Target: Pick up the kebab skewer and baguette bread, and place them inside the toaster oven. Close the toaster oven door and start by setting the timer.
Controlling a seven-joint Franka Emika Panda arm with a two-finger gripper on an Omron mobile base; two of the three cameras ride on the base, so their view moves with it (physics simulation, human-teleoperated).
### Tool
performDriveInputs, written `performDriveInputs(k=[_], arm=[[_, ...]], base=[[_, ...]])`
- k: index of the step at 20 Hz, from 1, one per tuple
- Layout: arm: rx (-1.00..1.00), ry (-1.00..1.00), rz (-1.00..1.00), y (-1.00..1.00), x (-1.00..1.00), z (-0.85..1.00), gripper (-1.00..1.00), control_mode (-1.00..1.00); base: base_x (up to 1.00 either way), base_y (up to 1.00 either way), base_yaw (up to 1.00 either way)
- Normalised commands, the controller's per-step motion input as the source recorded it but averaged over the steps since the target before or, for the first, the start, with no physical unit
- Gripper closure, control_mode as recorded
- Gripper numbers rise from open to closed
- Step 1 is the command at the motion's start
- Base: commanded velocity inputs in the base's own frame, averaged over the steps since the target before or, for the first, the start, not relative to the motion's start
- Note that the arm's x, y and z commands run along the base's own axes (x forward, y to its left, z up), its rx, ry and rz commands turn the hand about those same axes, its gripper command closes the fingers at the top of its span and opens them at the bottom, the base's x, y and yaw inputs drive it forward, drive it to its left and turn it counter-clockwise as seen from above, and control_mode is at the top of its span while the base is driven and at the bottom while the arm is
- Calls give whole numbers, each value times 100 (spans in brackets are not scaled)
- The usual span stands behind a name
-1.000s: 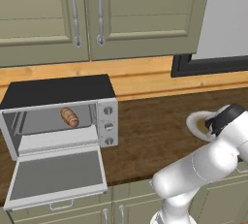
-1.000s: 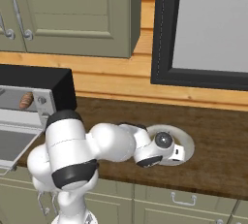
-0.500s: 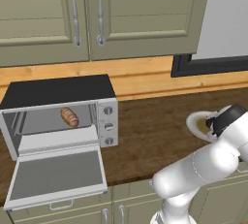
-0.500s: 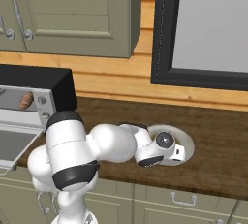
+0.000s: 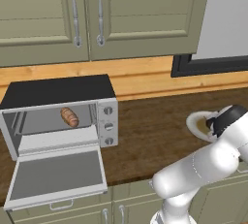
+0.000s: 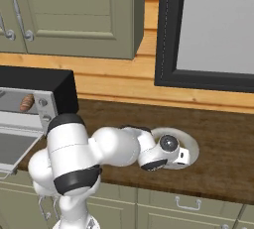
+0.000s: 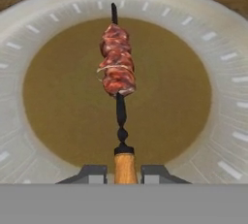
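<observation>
Dark wood counter (image 5: 145,126) runs under olive cabinets (image 5: 87,14), with a pale timber strip along the wall behind. On it, off to the right, a cream plate (image 7: 227,121) with a brownish centre carries the kebab skewer (image 7: 117,68). The hand view looks straight down on it: red-brown meat chunks bunched on the upper part of a thin dark stick, and a light wooden handle at the near end. That handle sits right between the two dark fingers (image 7: 92,173), one on each side. The gripper (image 7: 124,174) stands spread about the handle with a sliver of gap either way, so I can't tell whether the pads actually touch it.

From the right base view the white arm curls low over the plate (image 6: 191,146), and its hand hides the skewer entirely. The left base view shows the plate's rim (image 5: 193,123) and part of its brownish centre past the wrist.

Well apart, at the left end of the counter, the toaster oven (image 5: 58,89) stands with its door (image 5: 55,177) dropped flat open toward the room. The baguette bread (image 5: 69,117) lies inside on the rack, tilted; the right base view catches nearly all of it beside the knob column. Three round knobs (image 5: 109,126) line the oven's right face. No brand or lettering is readable anywhere.
</observation>
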Motion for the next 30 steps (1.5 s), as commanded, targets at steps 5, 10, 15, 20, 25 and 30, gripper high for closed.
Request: performDriveInputs(k=[5,10,15,20,25,30], arm=[[0,-4,0,5,-4,-1,100,-100],[0,3,-6,7,-4,87,100,-100],[0,13,-10,0,-14,100,100,-100],[0,9,-7,21,-32,97,100,-100],[0,0,-4,63,-47,63,100,-100],[0,0,-8,75,-57,41,100,-100]], base=[[0,0,0],[0,0,0],[0,0,0],[0,0,0],[0,0,0],[0,0,0]])
